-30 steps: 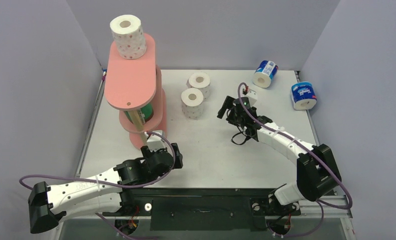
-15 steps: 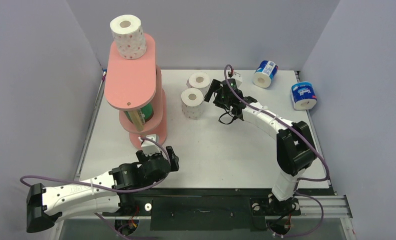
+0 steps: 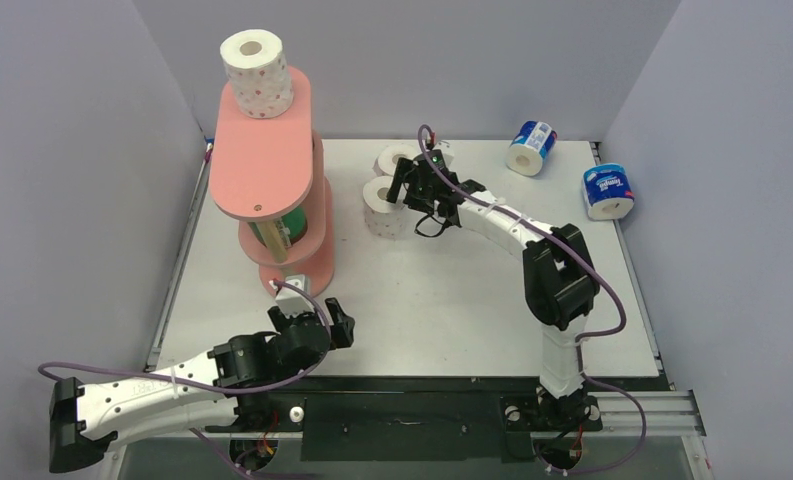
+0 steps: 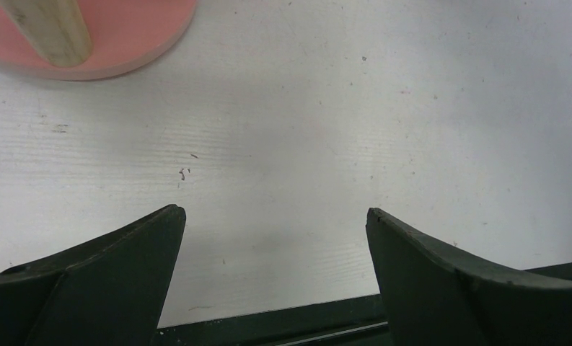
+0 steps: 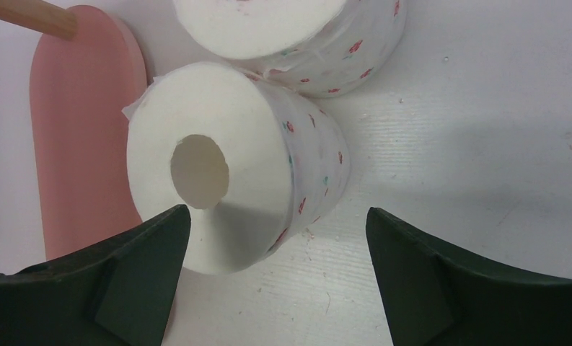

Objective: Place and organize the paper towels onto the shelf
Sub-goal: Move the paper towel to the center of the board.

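Pick-up in hand: dotted roll (image 5: pixel 254 180) upright, right of the shelf (image 3: pixel 262 150), just beside a second roll (image 5: pixel 297 36). Framed by the right gripper (image 5: pixel 273 216), spread wide, nothing clamped. Next: push forward, squeeze, lift shelfward. By the shelf's foot, spread and empty: left gripper (image 4: pixel 275 213).

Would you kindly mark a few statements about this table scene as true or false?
1. A dotted roll stands on the shelf's top board. True.
2. Both blue-wrapped rolls sit on the shelf. False: the two blue-wrapped rolls are on the table.
3. The left jaws are open, holding nothing. True.
4. The right jaws grip a green roll. False: they stand open at a loose spotted roll on the table.
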